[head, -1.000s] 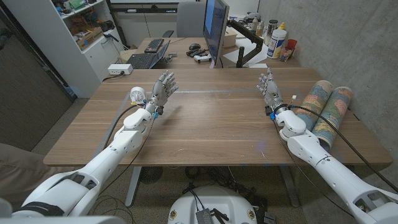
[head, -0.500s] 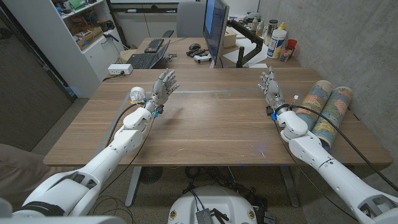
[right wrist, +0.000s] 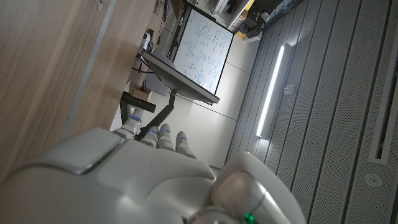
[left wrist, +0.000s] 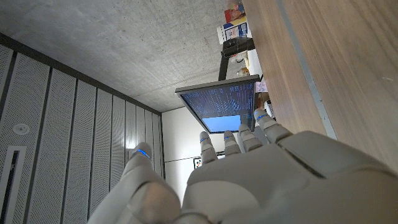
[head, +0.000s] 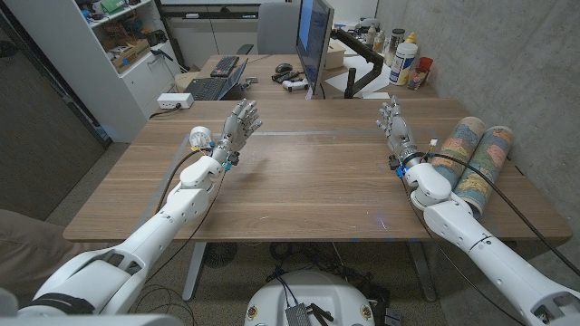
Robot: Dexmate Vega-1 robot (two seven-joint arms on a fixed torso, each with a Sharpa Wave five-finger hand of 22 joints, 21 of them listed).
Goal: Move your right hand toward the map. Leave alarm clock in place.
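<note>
Wooden table [head: 308, 181] in the foreground. Beyond its far edge, a second desk [head: 272, 77] carrying a monitor [head: 314, 41], keyboard [head: 224, 65] and laptop [head: 210, 88]; bottles [head: 405, 58] toward that desk's right end. White shelving unit [head: 100, 54] along the left; concrete wall [head: 507, 54] along the right.

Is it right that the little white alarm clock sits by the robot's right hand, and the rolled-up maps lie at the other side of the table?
Not quite. In the head view the alarm clock sits by the robot's left hand, not its right. The rolled maps lie at the other side, beside the right hand.
</note>
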